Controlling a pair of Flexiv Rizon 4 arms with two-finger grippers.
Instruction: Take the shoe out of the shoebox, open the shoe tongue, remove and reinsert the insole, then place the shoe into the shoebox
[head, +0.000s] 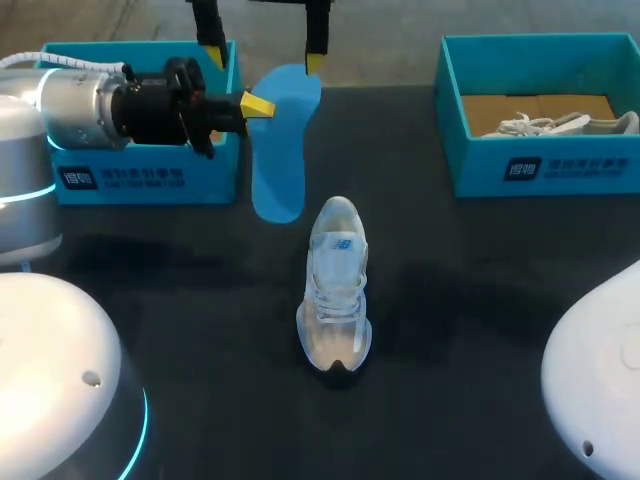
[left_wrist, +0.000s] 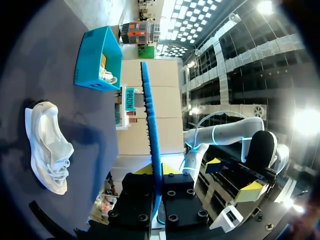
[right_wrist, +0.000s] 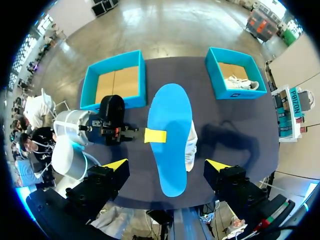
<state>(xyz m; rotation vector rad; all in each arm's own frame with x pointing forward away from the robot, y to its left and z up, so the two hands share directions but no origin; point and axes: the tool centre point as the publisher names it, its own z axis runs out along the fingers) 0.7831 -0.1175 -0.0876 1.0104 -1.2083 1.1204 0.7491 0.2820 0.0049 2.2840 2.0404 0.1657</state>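
Two teal shoeboxes (head: 150, 185), two white sneakers (head: 335, 290) — one near the left gripper (head: 258, 105), one in the farther shoebox (head: 480, 165) — and a single blue insole (head: 280, 160).

Room beside shoe (head: 334, 285), insole (head: 283, 140) aloft between left shoebox (head: 150, 175) and right shoebox (head: 580, 165)

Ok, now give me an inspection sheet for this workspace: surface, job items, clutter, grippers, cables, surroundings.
Surface: dark table, carrying a shoe and two boxes.
Job's things: white shoe upright on the table, outside the boxes; blue insole out of the shoe, held off the table; left shoebox empty; right shoebox holding a second shoe.
Clutter: nothing seen.
Grippers: left gripper shut on the insole's edge; right gripper open above the insole, touching nothing.
Cables: ribbed white hose along the left arm.
Surroundings: grey concrete floor, people beyond the table.
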